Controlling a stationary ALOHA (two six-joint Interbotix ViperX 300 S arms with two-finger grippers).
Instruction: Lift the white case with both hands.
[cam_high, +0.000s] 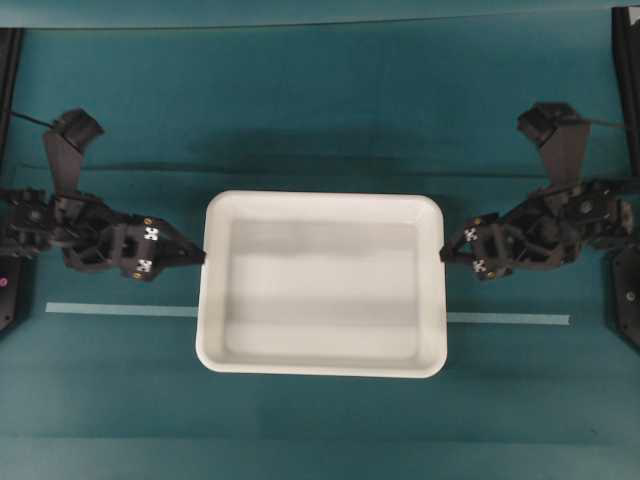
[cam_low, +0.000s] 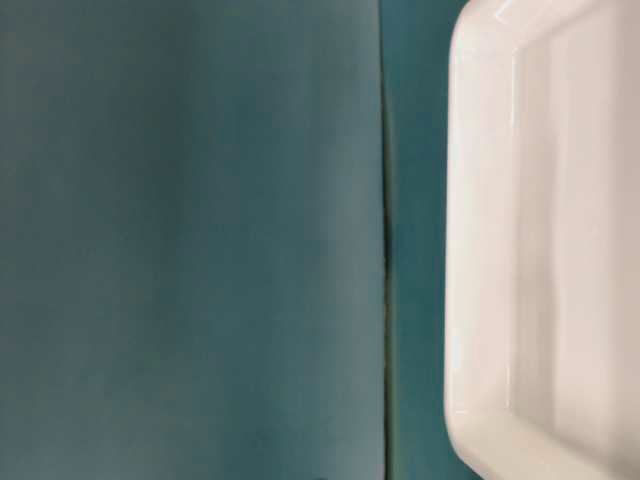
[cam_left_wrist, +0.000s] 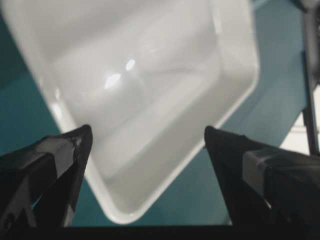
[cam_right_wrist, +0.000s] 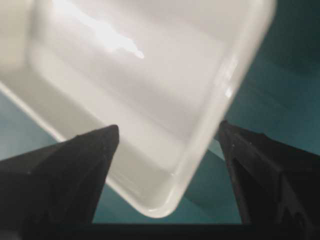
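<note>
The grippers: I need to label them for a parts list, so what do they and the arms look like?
Both arms are black, built of angular bracket-like links. The left gripper and right gripper have pointed, wedge-shaped fingers, with small white cross marks and tiny orange dots on their bodies. A thin black cable runs to each arm.

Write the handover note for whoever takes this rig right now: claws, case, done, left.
Left claw: open, at the left rim of the white case, holding nothing.
Right claw: open, at the right rim, holding nothing.
Case: flat on the teal table, lying across the pale tape strip, nothing in it.
Done: both claws lined up on opposite short sides.
Left: close each claw on its rim, then lift both together, keeping the case level.
</note>
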